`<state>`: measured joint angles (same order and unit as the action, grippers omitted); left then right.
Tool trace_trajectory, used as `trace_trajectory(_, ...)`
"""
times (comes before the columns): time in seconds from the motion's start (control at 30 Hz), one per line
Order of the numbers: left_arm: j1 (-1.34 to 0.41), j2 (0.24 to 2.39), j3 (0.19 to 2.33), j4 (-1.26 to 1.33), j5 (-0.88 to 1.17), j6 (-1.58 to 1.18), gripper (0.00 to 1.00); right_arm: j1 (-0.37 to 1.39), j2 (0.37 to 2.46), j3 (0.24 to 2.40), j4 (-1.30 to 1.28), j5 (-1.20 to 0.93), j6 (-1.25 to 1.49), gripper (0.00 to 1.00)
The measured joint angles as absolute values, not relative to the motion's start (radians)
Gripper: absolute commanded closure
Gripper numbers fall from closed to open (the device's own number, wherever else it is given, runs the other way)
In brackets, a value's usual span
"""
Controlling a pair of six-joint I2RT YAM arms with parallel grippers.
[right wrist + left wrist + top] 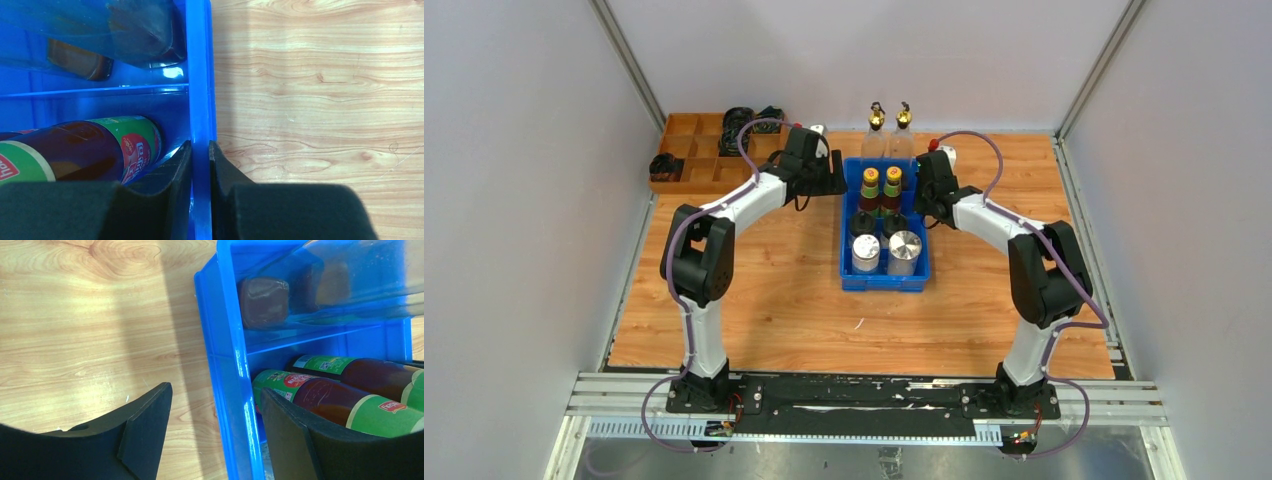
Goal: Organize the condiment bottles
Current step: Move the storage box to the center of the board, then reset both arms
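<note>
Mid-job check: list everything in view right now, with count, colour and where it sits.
blue bin: one, blue, table centre
clear bottles: two, gold spouts, bin's far end
dark bottles: two, brown with yellow-green caps, just nearer than the clear bottles
jars: two, black caps, bin's middle
shakers: two, silver lids, bin's near end
wooden tray: one, brown, compartmented, far left corner
cable coils: at least two, black, in the wooden tray
table: one, light wood grain
left hand: black, open, straddling the bin's left wall
right hand: black, shut on the bin's right wall
</note>
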<state>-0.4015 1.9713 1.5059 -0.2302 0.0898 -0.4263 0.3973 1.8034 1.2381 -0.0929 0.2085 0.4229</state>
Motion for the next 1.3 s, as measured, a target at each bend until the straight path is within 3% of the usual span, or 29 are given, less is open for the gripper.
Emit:
trace_trajectory(0.1, -0.402, 1.971, 1.506, -0.232, 0.089, -0.419, 0.15, 0.398, 1.802, 1.238, -0.099, 0.215, 0.426, 0.36)
trace_trajectory(0.2, -0.402, 1.971, 1.528, -0.274, 0.084, -0.400, 0.00, 0.399, 1.800, 1.235, -0.150, 0.230, 0.402, 0.21)
trace_trajectory(0.37, -0.402, 1.940, 1.641, -0.370, 0.053, -0.363, 0.00, 0.399, 1.763, 1.242, -0.197, 0.246, 0.327, 0.18)
trace_trajectory(0.57, -0.402, 1.731, 1.628, -0.417, 0.029, -0.345, 0.00, 0.399, 1.589, 1.278, -0.267, 0.262, 0.221, 0.13)
trace_trajectory(0.87, -0.402, 1.355, 1.339, -0.418, 0.014, -0.322, 0.00, 0.399, 1.227, 1.111, -0.350, 0.244, 0.133, 0.10)
trace_trajectory(1.3, -0.404, 0.881, 0.971, -0.507, 0.013, -0.328, 0.00, 0.398, 0.716, 0.868, -0.514, -0.026, 0.248, 0.09)
